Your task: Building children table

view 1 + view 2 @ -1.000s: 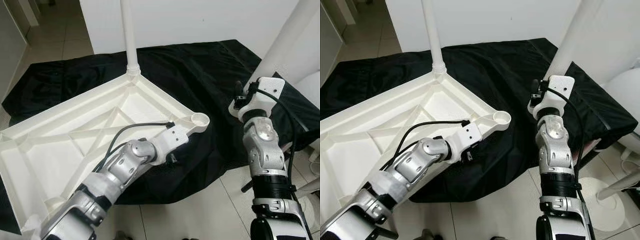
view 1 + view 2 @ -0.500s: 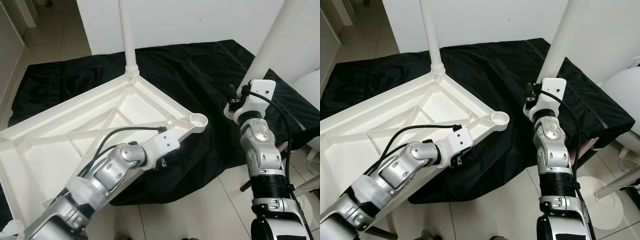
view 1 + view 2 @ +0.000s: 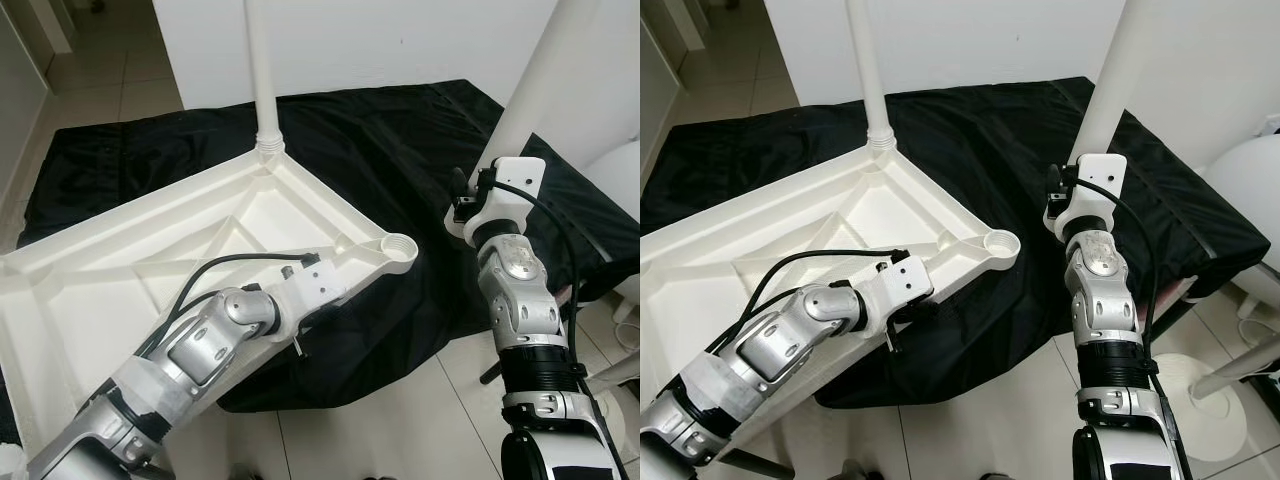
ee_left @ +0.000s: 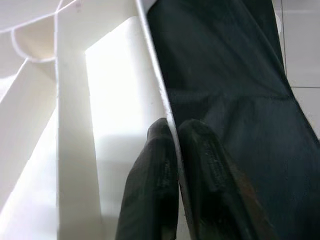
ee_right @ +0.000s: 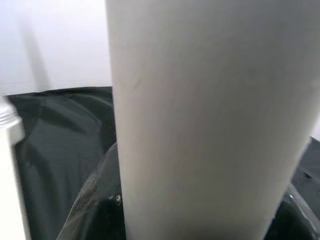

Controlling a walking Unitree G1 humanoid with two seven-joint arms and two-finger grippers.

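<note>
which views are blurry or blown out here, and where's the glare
Left wrist view: the white tabletop rim is overexposed, and the near fingers are soft and dark. Right wrist view: the white table leg is so close it is out of focus. Both eye views are sharp and evenly lit, the black cloth showing mild sheen.

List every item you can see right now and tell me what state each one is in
Tabletop: upside down, ribs showing, resting on the cloth.
Mounted leg: upright in the far corner socket.
Near corner socket: empty.
Loose leg: held up by the right gripper.
Left gripper: pinching the tabletop's rim.
Black cloth: spread over the work table.
</note>
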